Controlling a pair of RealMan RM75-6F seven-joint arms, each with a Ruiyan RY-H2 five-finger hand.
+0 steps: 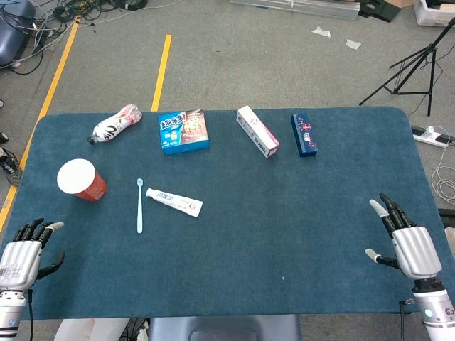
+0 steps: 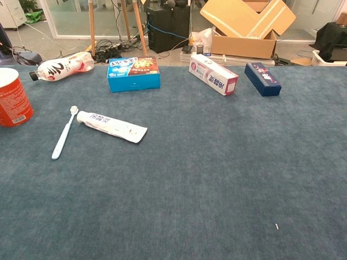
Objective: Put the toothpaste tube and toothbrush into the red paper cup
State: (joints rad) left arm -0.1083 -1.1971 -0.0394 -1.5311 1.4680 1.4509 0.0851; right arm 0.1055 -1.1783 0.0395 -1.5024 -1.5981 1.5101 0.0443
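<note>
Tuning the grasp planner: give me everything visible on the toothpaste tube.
The toothpaste tube is white, looks like soft plastic, with small printed lettering and a faint reddish tint near the flat crimped end. It lies flat on the blue table cover, cap end toward the toothbrush, crimped end angled away from it. The cap sits close beside the brush head; contact cannot be told. Neither hand touches it.

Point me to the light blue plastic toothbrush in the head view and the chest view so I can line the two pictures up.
Head view: the light blue plastic toothbrush lies left of centre on the blue tablecloth, running near to far.
Chest view: the toothbrush lies at mid-left, tilted, bristle end farther from the camera.
Shared landmark: the white toothpaste tube lies just right of it, with the red paper cup further left.
</note>
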